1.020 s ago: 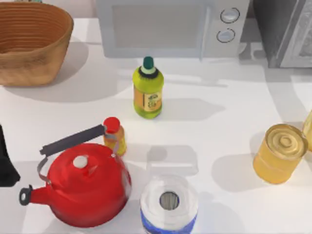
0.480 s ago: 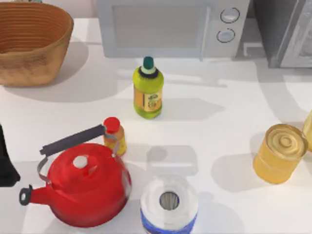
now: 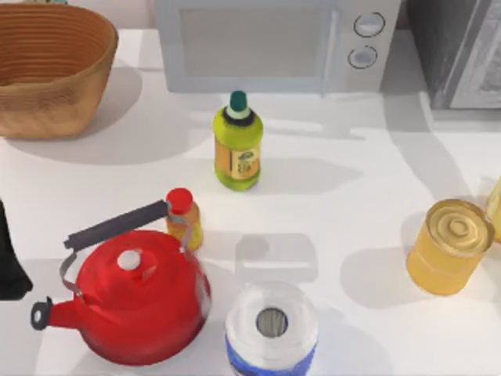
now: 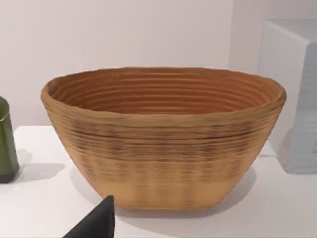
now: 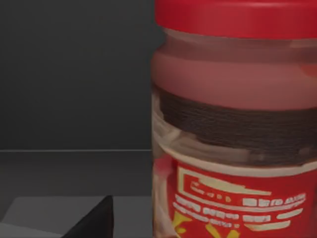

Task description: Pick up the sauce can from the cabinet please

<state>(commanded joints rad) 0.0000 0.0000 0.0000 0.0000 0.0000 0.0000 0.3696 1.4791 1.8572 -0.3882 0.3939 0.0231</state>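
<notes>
Right wrist view: sauce can upright, close ahead of right gripper, inside dark cabinet; one fingertip apart from it. Cannot tell gripper opening. Left arm parked at desk's left edge.

A: What does my left wrist camera take in?

B: 1 woven basket, wide-mouthed and ribbed inside, standing upright on the white tabletop before a pale wall.

A: And to its sides?

B: On 1 side, part of a dark green container, standing well apart from the basket. On the other, the corner of a pale grey box, just beside the basket's rim.

A: My own gripper?

B: 1 dark fingertip juts in at the frame's edge, in front of the basket's base.
</notes>
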